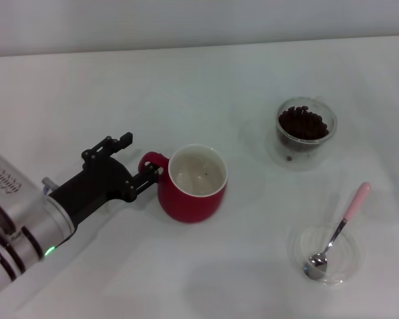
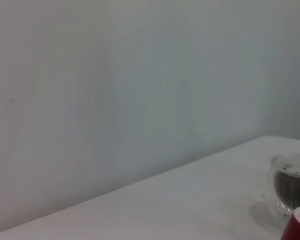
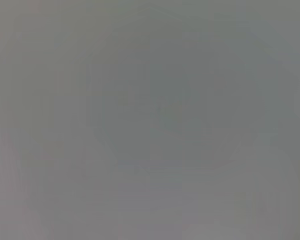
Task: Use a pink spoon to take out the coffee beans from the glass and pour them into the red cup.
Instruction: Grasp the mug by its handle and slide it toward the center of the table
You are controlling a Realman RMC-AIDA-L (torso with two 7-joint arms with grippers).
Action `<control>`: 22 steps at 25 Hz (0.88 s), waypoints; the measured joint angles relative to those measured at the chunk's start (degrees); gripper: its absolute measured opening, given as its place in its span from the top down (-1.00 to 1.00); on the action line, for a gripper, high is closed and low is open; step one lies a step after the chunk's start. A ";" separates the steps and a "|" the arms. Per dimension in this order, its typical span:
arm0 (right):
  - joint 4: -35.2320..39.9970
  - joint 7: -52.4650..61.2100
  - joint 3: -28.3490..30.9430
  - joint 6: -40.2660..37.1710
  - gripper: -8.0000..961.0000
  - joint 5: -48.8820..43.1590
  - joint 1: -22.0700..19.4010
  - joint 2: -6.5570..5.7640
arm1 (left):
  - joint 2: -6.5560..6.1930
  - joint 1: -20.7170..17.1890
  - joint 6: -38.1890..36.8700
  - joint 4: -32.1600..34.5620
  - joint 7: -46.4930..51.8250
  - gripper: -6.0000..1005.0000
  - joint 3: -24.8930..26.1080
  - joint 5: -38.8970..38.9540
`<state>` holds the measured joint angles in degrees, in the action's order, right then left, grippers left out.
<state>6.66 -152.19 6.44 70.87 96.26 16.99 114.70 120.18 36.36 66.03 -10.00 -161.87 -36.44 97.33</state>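
Note:
The red cup [image 1: 193, 199] stands upright near the table's middle, white inside, its loop handle pointing toward my left arm. My left gripper [image 1: 148, 176] is right at that handle, touching or almost touching it. The glass [image 1: 304, 136] with the dark coffee beans [image 1: 304, 123] stands to the far right of the cup. The left wrist view catches the glass [image 2: 291, 182] and a corner of the red cup [image 2: 299, 227]. Near the front right the pink spoon [image 1: 339, 229] rests with its metal bowl in a shallow clear dish [image 1: 349, 262], handle pointing away. My right gripper is out of sight.
All of this stands on a white table [image 1: 206, 86] that runs back to a pale wall [image 2: 115, 90]. The right wrist view is a plain grey blur with nothing recognisable in it.

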 joint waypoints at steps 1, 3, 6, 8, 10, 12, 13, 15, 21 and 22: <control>0.01 -0.07 -0.02 -0.01 -0.68 -0.01 -0.12 0.00 | -0.06 -0.91 1.10 0.17 -0.02 -0.42 0.11 0.00; 0.02 -0.12 0.05 -0.02 -0.68 -0.06 -0.36 0.00 | -0.09 -1.52 1.88 0.51 -0.02 -0.42 0.13 -0.01; 0.03 -0.12 0.11 -0.03 -0.68 -0.06 -0.52 0.00 | -0.09 -2.77 3.04 1.27 -0.03 -0.42 0.15 -0.06; 0.03 -0.03 0.01 -0.03 -0.68 -0.03 -0.58 0.00 | -0.05 -3.09 3.26 1.42 -0.02 -0.42 0.15 -0.06; 0.03 0.04 -0.02 -0.03 -0.68 -0.05 -0.60 0.00 | -0.05 -3.11 3.15 1.34 -0.03 -0.42 0.15 -0.05; 0.03 0.05 -0.04 -0.03 -0.68 -0.13 -0.62 0.00 | -0.04 -3.04 2.77 1.13 -0.02 -0.42 0.11 -0.07; 0.03 0.06 -0.05 -0.03 -0.68 -0.14 -0.63 0.00 | -0.04 -3.02 2.64 1.05 -0.02 -0.42 0.04 -0.08; 0.03 0.12 -0.07 -0.01 -0.68 -0.15 -0.64 0.00 | -0.04 -2.99 2.44 0.95 -0.02 -0.42 -0.15 -0.11; 0.02 0.24 -0.11 0.02 -0.68 -0.14 -0.64 0.00 | 0.03 -2.21 0.63 0.24 0.35 -0.42 -0.07 -2.62; 0.02 0.23 -0.13 0.03 -0.68 -0.14 -0.64 0.00 | 0.02 -1.94 0.07 0.05 0.42 -0.42 -0.04 -3.55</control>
<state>6.68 -151.96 6.32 70.90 96.12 16.34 114.70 120.20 34.43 66.10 -9.95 -161.45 -36.48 93.78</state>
